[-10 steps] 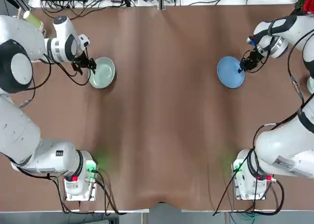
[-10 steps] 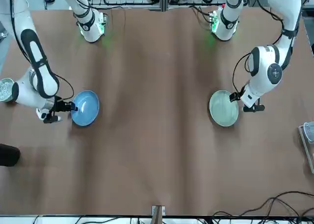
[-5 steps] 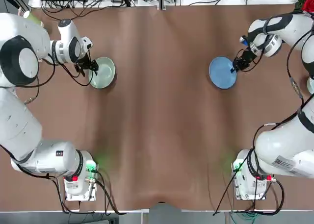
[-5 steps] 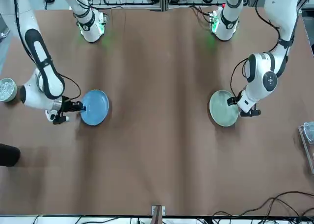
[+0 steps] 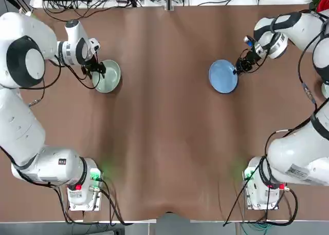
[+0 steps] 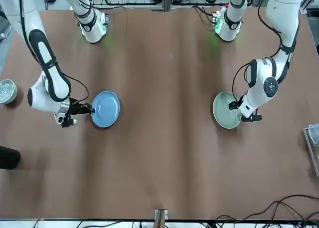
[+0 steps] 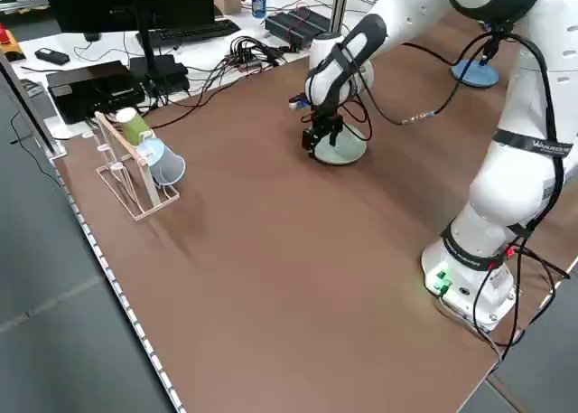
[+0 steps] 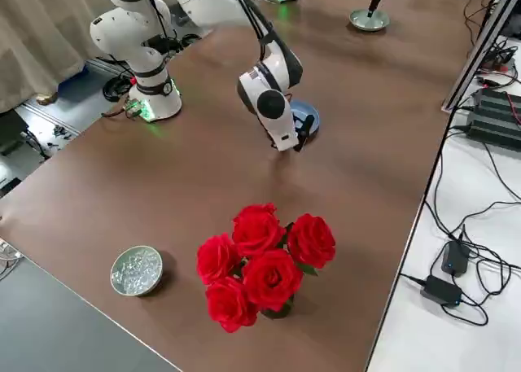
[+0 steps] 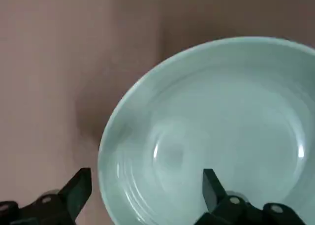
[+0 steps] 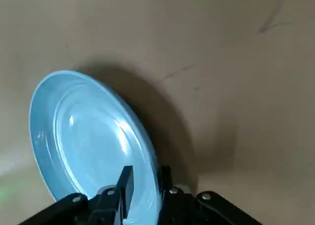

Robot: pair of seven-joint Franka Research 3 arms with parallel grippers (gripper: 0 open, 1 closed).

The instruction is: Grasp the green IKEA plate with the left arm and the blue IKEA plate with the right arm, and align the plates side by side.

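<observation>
Currently: Blue Plate Gripped, Green Plate Ungripped

The right end effector [image 10: 147, 172] is closed on the rim of the blue plate [image 5: 223, 76], at the plate's side nearest the right arm. The left end effector [image 9: 147, 175] is open at the green plate [image 5: 109, 76], one finger over the dish and the other outside its rim. The plates lie well apart over the brown surface [image 5: 164, 142].

The step in hand is judged to be securing the green plate while the blue one is brought inward. For a sound grip, the left fingers should straddle the rim squarely, then close gently, since a shallow bite could let the smooth edge slip. The right arm should carry its plate slowly and level, leaving room beside the green rim for a side-by-side placement.
</observation>
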